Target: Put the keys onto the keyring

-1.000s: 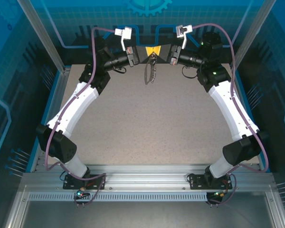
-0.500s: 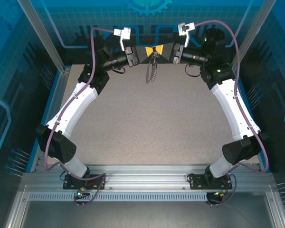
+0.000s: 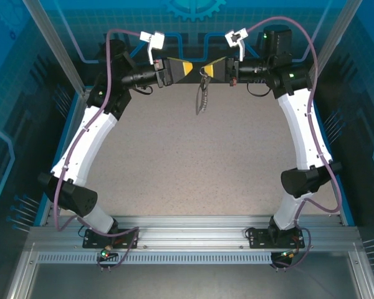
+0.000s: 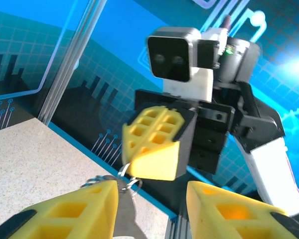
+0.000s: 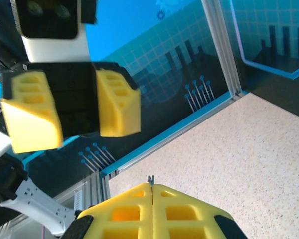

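The right tool [image 5: 153,191] is clenched on the top of the keyring [image 3: 201,96], which hangs from it with its long axis vertical, above the far edge of the bench [image 3: 193,162]. The left tool [image 4: 152,199] faces it with its pads parted, grasping nothing. It is level with the metal rings [image 4: 125,182], which lie just beside its left pad, so it is the nearer free arm.

A robotics lab test cell: a speckled beige tabletop [image 3: 193,162] enclosed by aluminium frame posts [image 3: 53,43] and blue wall panels [image 3: 193,22] printed with gear and circuit graphics. A white left arm [image 3: 90,140] and right arm [image 3: 302,134] are bolted to a slotted metal rail [image 3: 193,240] at the near edge.
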You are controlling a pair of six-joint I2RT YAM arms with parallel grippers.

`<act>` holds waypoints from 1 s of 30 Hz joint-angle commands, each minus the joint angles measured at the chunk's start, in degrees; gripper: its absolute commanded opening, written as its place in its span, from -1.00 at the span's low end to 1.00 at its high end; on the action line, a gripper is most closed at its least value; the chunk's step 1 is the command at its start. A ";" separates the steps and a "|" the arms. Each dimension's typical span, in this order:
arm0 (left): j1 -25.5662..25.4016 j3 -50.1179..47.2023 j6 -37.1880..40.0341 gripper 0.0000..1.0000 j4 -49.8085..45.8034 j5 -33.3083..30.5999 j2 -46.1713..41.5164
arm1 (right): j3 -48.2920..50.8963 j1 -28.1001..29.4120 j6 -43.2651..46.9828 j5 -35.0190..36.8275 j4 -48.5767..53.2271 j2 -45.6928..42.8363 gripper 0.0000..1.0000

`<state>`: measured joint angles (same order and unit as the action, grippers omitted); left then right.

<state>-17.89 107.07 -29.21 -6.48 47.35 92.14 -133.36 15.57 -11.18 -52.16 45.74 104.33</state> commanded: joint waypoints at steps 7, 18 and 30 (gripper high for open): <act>0.14 3.47 8.50 -0.33 -11.47 5.33 2.21 | -4.45 -0.27 5.90 -6.79 9.36 2.26 -1.00; -0.04 3.66 7.92 -0.36 -11.02 7.68 3.22 | -4.45 1.91 6.39 -7.27 10.52 2.50 -1.00; -1.09 2.81 7.64 -0.42 -10.31 8.72 3.49 | -4.76 2.88 5.54 -6.36 9.55 2.85 -1.00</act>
<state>-18.70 108.71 -22.09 -17.32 54.15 95.48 -135.90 17.93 -5.52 -57.49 55.51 106.43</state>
